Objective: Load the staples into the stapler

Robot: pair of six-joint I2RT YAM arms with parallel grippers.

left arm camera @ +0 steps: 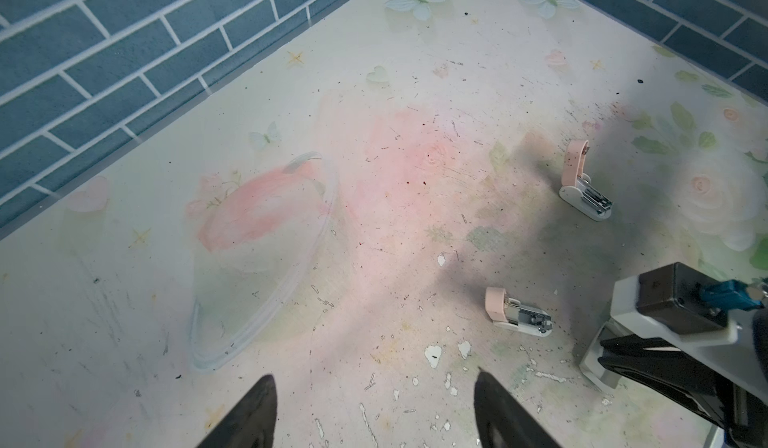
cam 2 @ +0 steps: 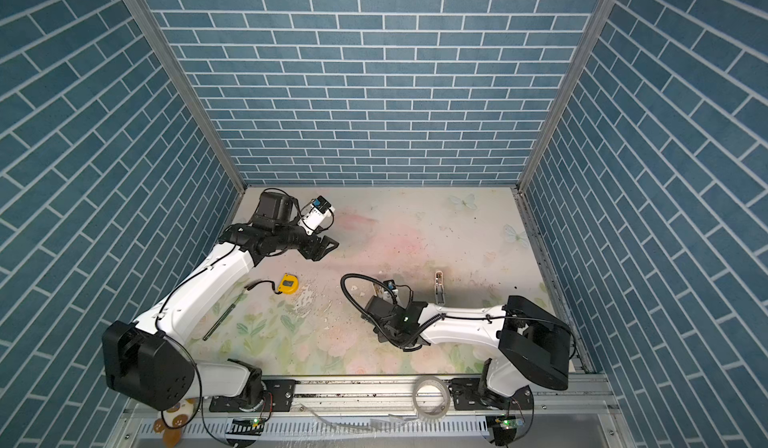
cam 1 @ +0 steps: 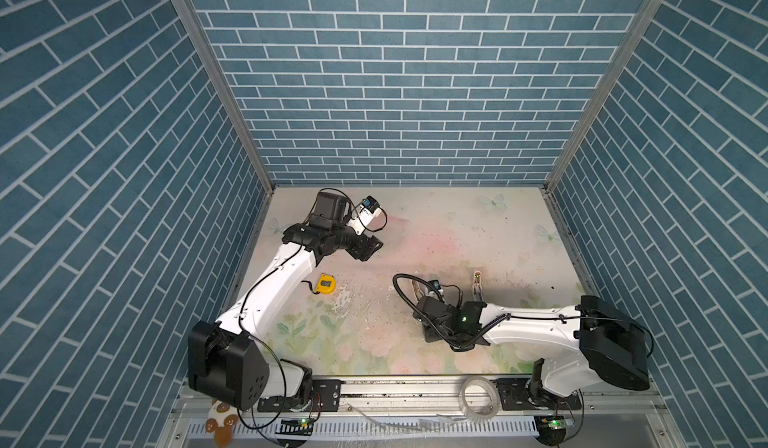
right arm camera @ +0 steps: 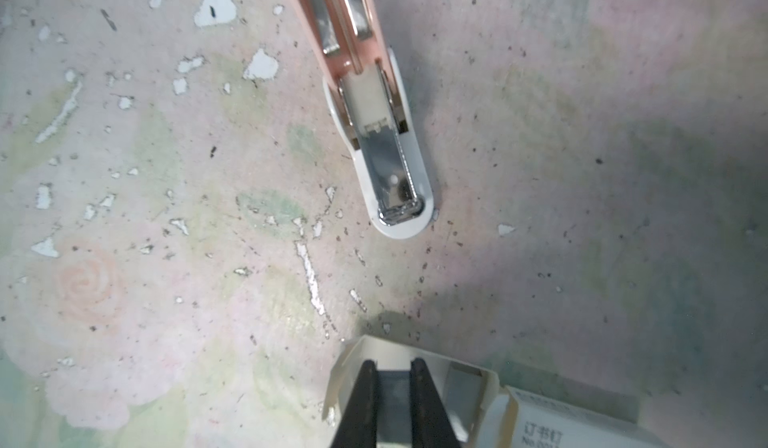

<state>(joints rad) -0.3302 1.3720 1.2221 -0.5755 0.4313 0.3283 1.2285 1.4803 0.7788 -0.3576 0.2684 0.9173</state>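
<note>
I'm gripping on the right side only.
Right tool (right arm camera: 393,362) is clamping the thin silvery-grey staple strip (right arm camera: 392,392) inside its small white carton (right arm camera: 461,383), near the open pink-and-white stapler (right arm camera: 388,163); left tool (left arm camera: 374,375) is hovering, jaws apart.

Only legible print: white staples carton (right arm camera: 548,425), rt wrist view. Grey Chinese chars "订书钉" on its side, and under them "No.00…", w/ the rest cut off at the frame edge. Fainter small print runs along the carton's upper edge, too blurred to read. Yellow tape measure (cam 1: 325,283) on the bench has a dark label, too small to read in both top views.
</note>
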